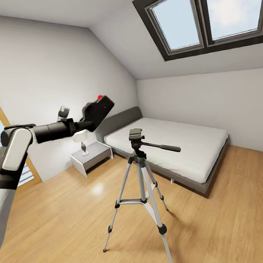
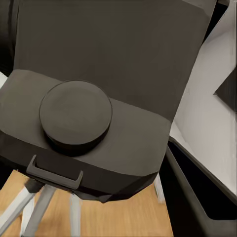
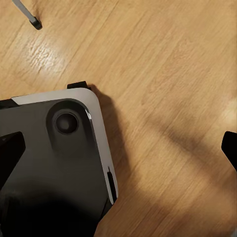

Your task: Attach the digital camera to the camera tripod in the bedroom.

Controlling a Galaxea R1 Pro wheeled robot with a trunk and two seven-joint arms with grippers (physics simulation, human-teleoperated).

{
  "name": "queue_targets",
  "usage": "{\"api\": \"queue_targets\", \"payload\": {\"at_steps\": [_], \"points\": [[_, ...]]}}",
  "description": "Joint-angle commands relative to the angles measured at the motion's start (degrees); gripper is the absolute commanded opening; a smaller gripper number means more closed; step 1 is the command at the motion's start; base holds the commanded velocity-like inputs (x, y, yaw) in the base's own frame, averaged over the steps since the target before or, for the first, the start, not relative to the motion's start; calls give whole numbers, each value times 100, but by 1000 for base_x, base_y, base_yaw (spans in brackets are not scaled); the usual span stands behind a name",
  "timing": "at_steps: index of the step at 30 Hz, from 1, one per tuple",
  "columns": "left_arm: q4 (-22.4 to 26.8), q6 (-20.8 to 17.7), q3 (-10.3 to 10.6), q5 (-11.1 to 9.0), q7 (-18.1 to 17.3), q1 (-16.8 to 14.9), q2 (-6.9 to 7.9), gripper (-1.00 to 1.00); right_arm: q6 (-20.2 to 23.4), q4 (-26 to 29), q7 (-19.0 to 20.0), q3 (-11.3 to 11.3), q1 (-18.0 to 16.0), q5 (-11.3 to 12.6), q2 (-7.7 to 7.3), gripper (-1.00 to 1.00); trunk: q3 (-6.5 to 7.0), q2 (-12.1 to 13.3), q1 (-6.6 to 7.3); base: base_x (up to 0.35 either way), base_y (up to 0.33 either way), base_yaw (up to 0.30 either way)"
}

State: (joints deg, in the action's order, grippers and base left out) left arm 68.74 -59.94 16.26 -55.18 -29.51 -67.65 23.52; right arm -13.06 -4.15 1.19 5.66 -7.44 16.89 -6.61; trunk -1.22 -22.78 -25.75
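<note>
Left gripper (image 1: 88, 122) holds the digital camera (image 1: 99, 110) aloft, fingers closed on its body, red button up, at about 10 o'clock from the camera tripod (image 1: 141, 176) head and well apart from it. Tripod stands on the wood floor (image 1: 228, 218) near the bed (image 1: 180, 145). Camera looks rigid, smooth-sided, likely light; grip on the flat body sides, clear of lens. Tripod likely tips easily. Right fingers' state: cannot tell
</note>
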Motion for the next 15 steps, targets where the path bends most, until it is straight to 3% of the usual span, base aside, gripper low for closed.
{"api": "queue_targets", "payload": {"at_steps": [1,4,5,8,9,11,15], "points": [[-166,-6,7,66,-48,-135,-118,-100,-38,-25,13,49,-11,52,2,100,-13,-14,-4,0,0,0],[-355,-6,12,189,-21,-335,-298,-100,-38,-25,13,49,-11,52,2,100,-13,-14,-4,0,0,0],[-509,-6,16,545,44,-533,-531,-100,-44,-25,13,49,-11,52,4,100,-13,-14,-4,0,0,0],[-595,-6,17,921,82,-673,-707,-100,-45,-25,13,50,-11,52,3,100,-13,-14,-4,0,0,0],[-691,-6,17,1166,96,-795,-826,-100,-46,-25,13,51,-11,52,4,100,-13,-14,-4,0,0,0],[-916,-6,17,1437,108,-1015,-1008,-100,-47,-25,13,51,-11,52,3,100,-13,-14,-4,0,0,0],[-1418,-6,18,1647,117,-1388,-1335,-100,-47,-25,13,56,-11,52,3,100,-13,-14,-4,0,0,0]]}}
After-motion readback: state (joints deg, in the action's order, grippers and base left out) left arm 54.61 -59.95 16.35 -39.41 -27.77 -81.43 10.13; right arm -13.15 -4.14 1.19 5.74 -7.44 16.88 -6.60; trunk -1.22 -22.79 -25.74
